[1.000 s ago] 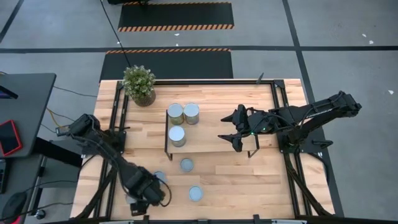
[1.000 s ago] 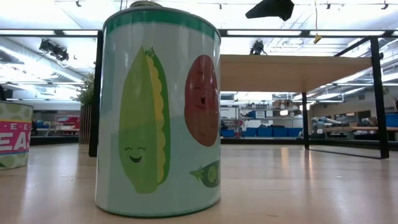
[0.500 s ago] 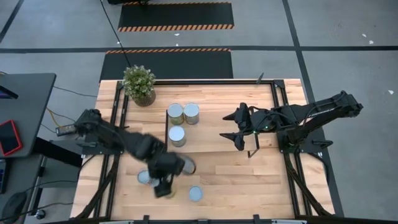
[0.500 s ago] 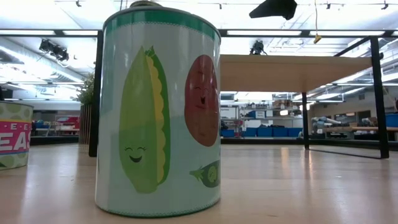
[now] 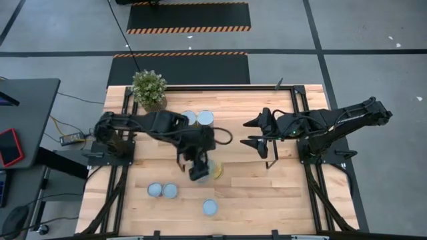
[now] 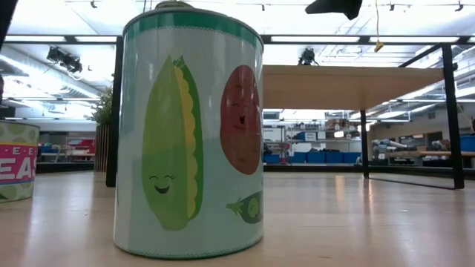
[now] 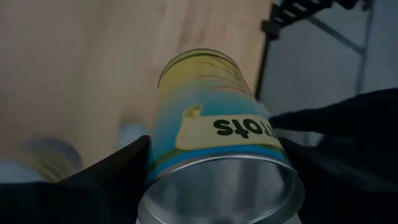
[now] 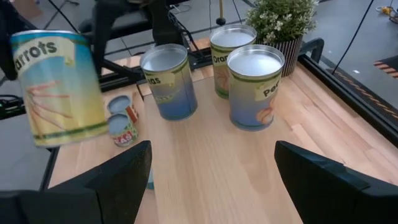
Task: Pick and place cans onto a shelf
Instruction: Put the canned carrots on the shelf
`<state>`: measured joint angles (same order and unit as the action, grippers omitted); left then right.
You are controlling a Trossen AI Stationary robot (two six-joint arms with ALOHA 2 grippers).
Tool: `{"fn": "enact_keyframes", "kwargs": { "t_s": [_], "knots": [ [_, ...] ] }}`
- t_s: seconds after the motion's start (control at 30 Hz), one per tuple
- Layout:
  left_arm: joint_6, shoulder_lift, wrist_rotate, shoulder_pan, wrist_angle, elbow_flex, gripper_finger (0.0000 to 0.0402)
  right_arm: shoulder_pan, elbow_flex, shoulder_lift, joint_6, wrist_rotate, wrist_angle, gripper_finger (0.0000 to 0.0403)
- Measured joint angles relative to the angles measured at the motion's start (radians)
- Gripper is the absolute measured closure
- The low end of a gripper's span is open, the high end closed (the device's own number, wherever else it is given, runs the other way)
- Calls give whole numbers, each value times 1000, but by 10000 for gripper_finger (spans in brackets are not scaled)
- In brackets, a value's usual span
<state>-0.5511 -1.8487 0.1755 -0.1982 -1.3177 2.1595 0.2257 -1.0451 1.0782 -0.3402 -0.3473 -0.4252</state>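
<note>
My left gripper point(image 5: 200, 170) sits mid-frame in the high view, over the front edge of the shelf point(image 5: 233, 152), pinching a carrots can point(image 7: 214, 134). From above, my arm covers most of that can; only a yellow sliver shows at the gripper's right. The left wrist view shows it plainly: tilted, label partly cut off, both dark fingers point(image 7: 112, 171) pressed against its sides. The right wrist view shows the same can at upper left, blurred, clear of the board.

My right gripper point(image 5: 257, 133) hangs right of centre over the shelf, fingers spread, holding nothing.

On the shelf, the high view shows two can tops point(image 5: 198, 118) near the plant point(image 5: 149, 90); my left arm partly hides them. The right wrist view shows three standing cans point(image 8: 256, 87) there, so the third lies under my arm from above.

Three loose cans point(image 5: 163, 191) show lower centre on the table point(image 5: 280, 200) in the high view: two touching, one apart to the right.

The low view is mostly blocked by one vegetable-printed can point(image 6: 191, 133); another is cut off at the left edge point(image 6: 16, 170). Which of the loose cans these are, I cannot tell.
</note>
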Motion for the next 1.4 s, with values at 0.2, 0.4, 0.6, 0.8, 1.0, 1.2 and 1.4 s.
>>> {"fn": "enact_keyframes", "kwargs": {
  "t_s": [0.2, 0.4, 0.6, 0.8, 1.0, 1.2, 1.4],
  "knots": [
    [202, -119, -83, 65, -65, 132, 80, 0, 0, -9, -28, 0, -75, 56],
    [309, -169, -102, 126, -78, 148, 80, 1, 0, -30, -115, 43, -167, 56],
    [325, -195, -67, 190, -158, 148, 79, 1, 0, -12, -140, 87, -148, 56],
    [364, -213, -62, 209, -146, 148, 79, 1, 0, 71, -105, 88, -111, 56],
    [398, -226, -59, 199, -163, 148, 78, -16, 0, 136, -60, 99, 1, 56],
    [418, -228, -104, 183, -169, 147, 52, -44, 0, 179, -50, 143, 96, 56],
    [446, -228, -120, 168, -170, 147, 45, -54, 0, 213, -49, 168, 122, 56]
  ]
}}
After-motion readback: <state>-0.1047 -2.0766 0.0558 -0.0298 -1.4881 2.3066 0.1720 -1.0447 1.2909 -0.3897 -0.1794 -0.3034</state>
